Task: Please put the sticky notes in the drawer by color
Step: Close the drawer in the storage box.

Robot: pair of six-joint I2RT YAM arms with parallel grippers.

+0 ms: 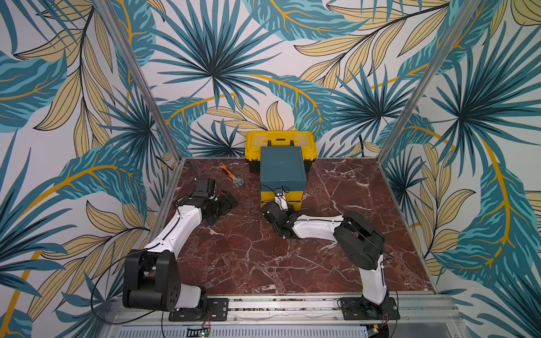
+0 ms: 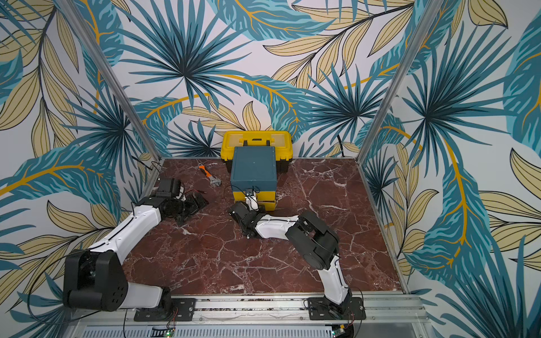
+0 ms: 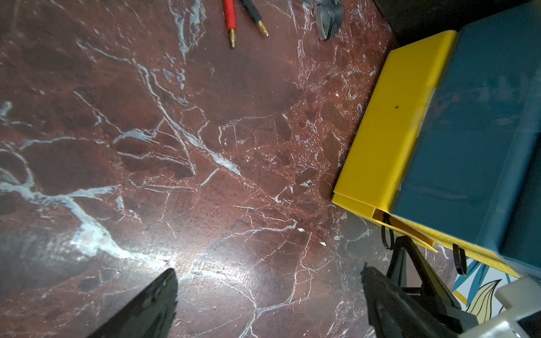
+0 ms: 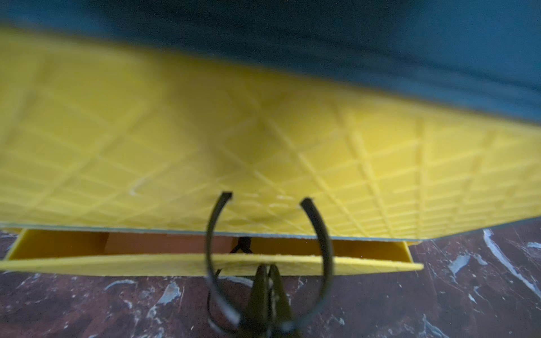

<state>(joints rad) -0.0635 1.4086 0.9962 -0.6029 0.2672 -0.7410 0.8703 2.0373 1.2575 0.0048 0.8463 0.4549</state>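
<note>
Small boxy teal drawer cabinet (image 1: 283,169) (image 2: 253,166) with two lattice-textured yellow fronts, standing at rear centre of the red-brown marbled surface (image 1: 336,234), back against a yellow toolbox (image 1: 279,140). Lowest yellow drawer (image 4: 205,263) pulled slightly out. Right claw (image 4: 268,281) closed, tips inside the black loop pull (image 4: 325,248) of the upper yellow front; grip on it not discernible. Left claw (image 3: 269,270) spread wide, low over bare surface, apart from the cabinet.

Left fingers (image 3: 146,307) spread wide (right fingers (image 4: 268,288) pinched together).
</note>
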